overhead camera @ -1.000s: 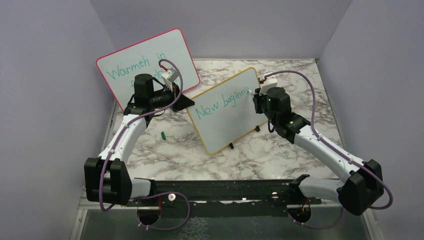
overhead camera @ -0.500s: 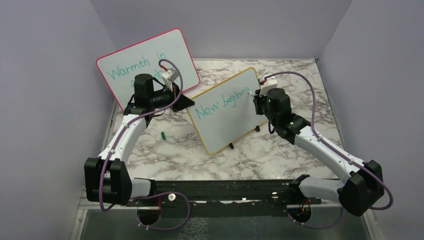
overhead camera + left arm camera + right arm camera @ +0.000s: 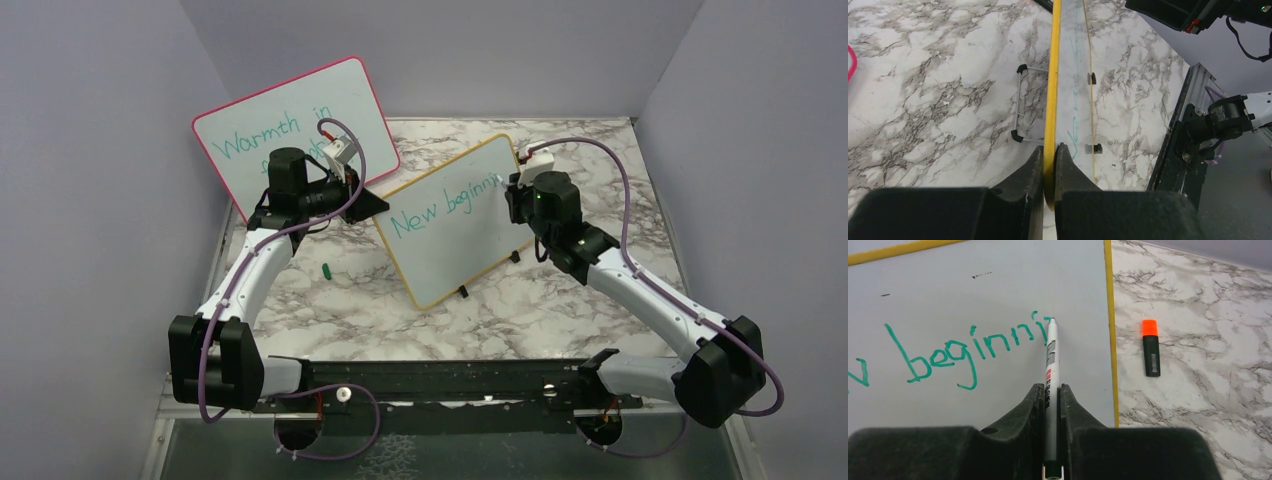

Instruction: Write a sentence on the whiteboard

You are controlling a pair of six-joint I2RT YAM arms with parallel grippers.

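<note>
The yellow-framed whiteboard [image 3: 455,225] stands tilted on small black feet mid-table. My left gripper [image 3: 1049,152] is shut on its yellow left edge [image 3: 1051,100]. My right gripper [image 3: 1051,390] is shut on a white marker [image 3: 1051,360], whose tip touches the board surface [image 3: 998,285] near the right edge. The teal sentence [image 3: 963,352] reads "New beginni" with a partial stroke at the marker tip; it also shows in the top view [image 3: 445,205]. In the top view the right gripper [image 3: 515,195] is at the board's upper right and the left gripper [image 3: 372,203] at its upper left corner.
A larger pink-framed whiteboard [image 3: 270,120] reading "Warmth in..." stands at the back left behind the left arm. A black marker with an orange cap [image 3: 1150,347] lies on the marble right of the board. A small green cap [image 3: 326,269] lies on the table at the left.
The marker has added strokes at the end of "beginn", and the right gripper has shifted slightly up and left along the board. The left arm has not moved.
</note>
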